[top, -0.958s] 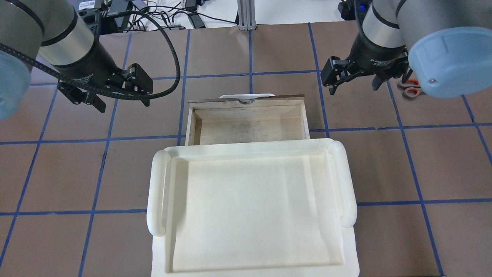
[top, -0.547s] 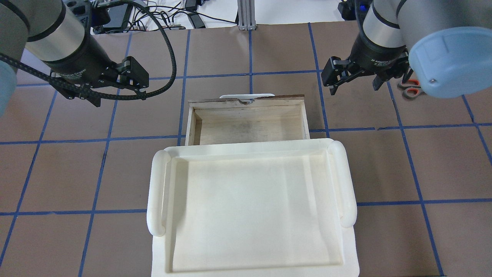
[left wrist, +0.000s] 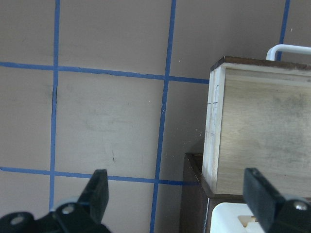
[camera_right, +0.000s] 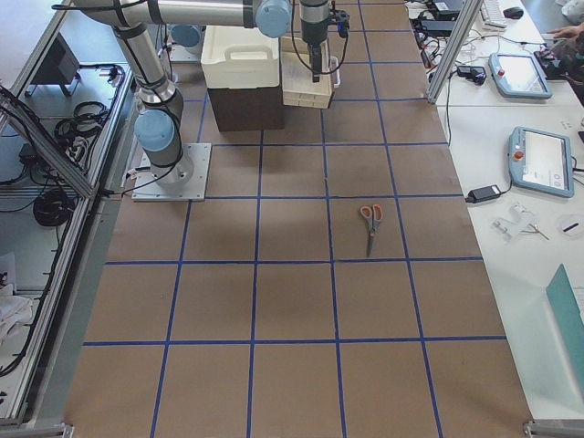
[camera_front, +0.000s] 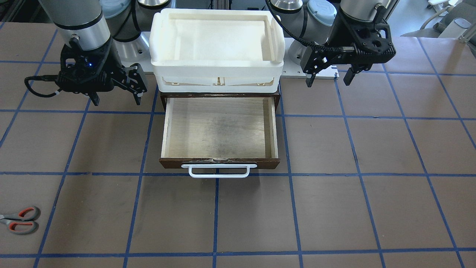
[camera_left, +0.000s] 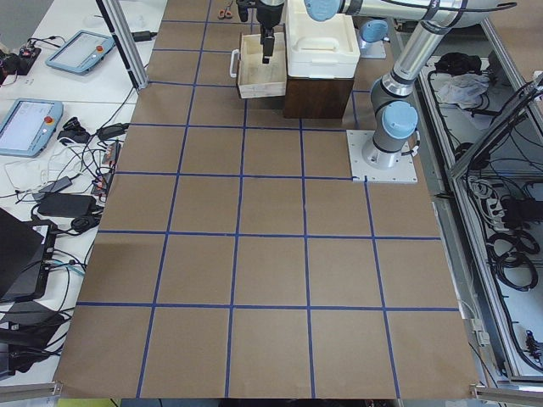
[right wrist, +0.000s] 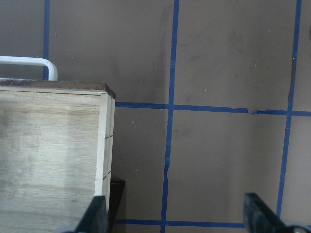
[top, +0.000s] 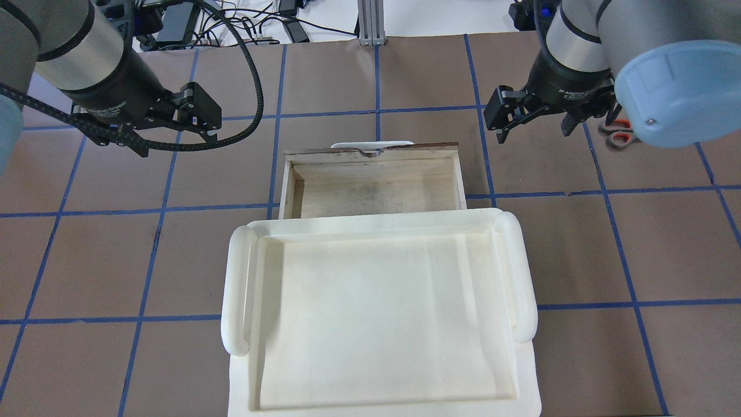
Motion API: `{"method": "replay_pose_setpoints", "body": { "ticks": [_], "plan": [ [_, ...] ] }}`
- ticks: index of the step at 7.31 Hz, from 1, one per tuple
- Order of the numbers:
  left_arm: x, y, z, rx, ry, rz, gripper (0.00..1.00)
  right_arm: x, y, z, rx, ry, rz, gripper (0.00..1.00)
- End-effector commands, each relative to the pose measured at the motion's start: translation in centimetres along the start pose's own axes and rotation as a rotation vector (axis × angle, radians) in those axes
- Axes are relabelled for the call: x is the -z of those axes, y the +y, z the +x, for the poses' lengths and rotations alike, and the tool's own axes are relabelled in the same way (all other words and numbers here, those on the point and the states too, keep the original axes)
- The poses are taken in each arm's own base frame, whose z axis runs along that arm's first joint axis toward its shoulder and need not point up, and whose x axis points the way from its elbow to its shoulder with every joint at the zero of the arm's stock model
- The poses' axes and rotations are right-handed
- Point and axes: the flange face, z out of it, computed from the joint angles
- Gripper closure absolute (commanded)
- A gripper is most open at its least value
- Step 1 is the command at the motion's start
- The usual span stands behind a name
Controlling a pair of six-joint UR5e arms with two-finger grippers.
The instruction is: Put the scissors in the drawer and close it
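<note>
On the table's [camera_front: 334, 208] right side, well apart from the drawer [camera_front: 219, 130], the scissors [camera_front: 20, 219] lie flat, blades together, touched by neither arm; the drawer stands pulled out of its dark brown case [camera_front: 163, 97], white handle [camera_front: 218, 171] toward the operators' side; a white tub [camera_front: 215, 72] sits on top of the case; the left gripper [camera_front: 328, 80] hovers above the table off the drawer's left side, jaws spread wide, holding nothing; the right gripper [camera_front: 117, 99] hovers off the opposite side, between drawer and scissors, fingers likewise parted around nothing.
</note>
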Motion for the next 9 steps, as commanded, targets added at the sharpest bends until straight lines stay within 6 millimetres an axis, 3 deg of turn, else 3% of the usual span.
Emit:
{"method": "replay_pose_setpoints", "body": {
  "ticks": [1, 9],
  "plan": [
    [0.1, -0.1, -0.1, -0.027, 0.0, 0.011, 0.0, 0.1, -0.1, 0.0, 0.014, 0.0, 0.011, 0.0],
    [-0.6, -0.6, 0.0, -0.059, 0.0, 0.01, 0.0, -1.1, -0.7, 0.2, 0.008, -0.001, -0.015, 0.0]
  ]
}}
